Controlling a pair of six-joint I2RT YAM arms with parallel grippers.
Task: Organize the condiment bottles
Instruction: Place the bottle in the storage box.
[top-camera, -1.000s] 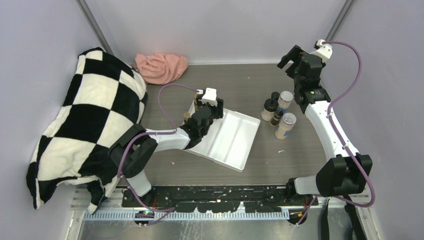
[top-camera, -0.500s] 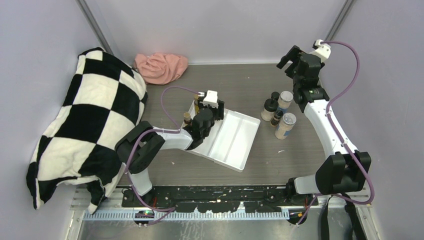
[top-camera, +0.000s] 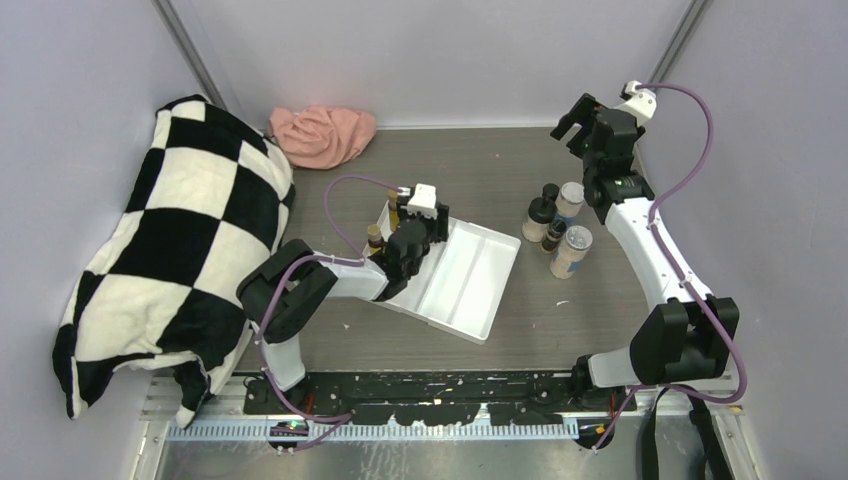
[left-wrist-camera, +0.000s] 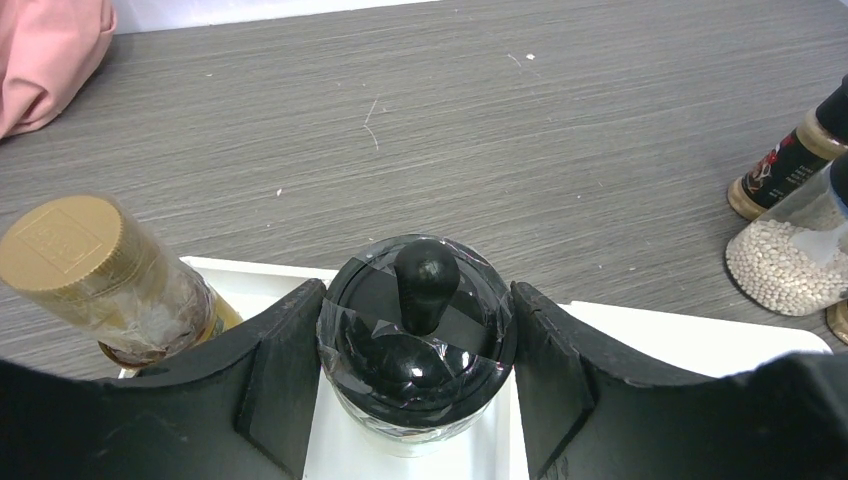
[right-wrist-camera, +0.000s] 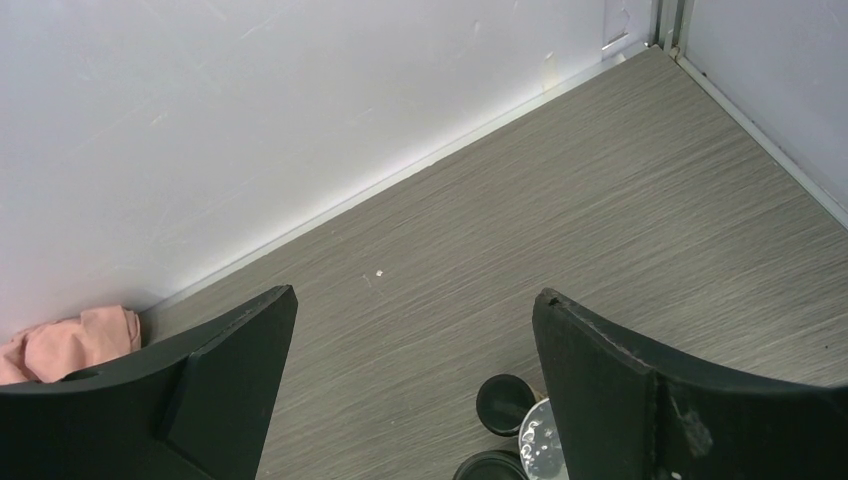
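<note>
At the far-left corner of the tray (top-camera: 470, 290), the left claw (left-wrist-camera: 418, 290) is clenched on a black-lidded jar (left-wrist-camera: 420, 335), with one finger flat against each side of the lid. The jar is upright, with white tray floor showing below it. Whether its base rests on that floor or hangs just above it cannot be told.

Change over the last second:
- The left claw has barely shifted over that corner, while the left arm's elbow has swung toward the middle of the bench (top-camera: 480, 170).
- The right arm has drawn slightly back toward the far edge.

Judgement: carrying is over and this is the set-down. The jar is about where it belongs, and release looks like the remaining step for this item.

A yellow bottle (left-wrist-camera: 110, 280) with a gold cap leans just left of the jar at the same tray corner, close to the left finger. Contact between them is not clear.

Five bottles (top-camera: 543, 215) stand grouped on the bench right of the tray, not yet sorted, so the task is judged to be under halfway.

The right claw (right-wrist-camera: 415, 300) is released, with its jaws spread wide and nothing between them. It hangs high over the far-right part of the bench, above that group.
</note>
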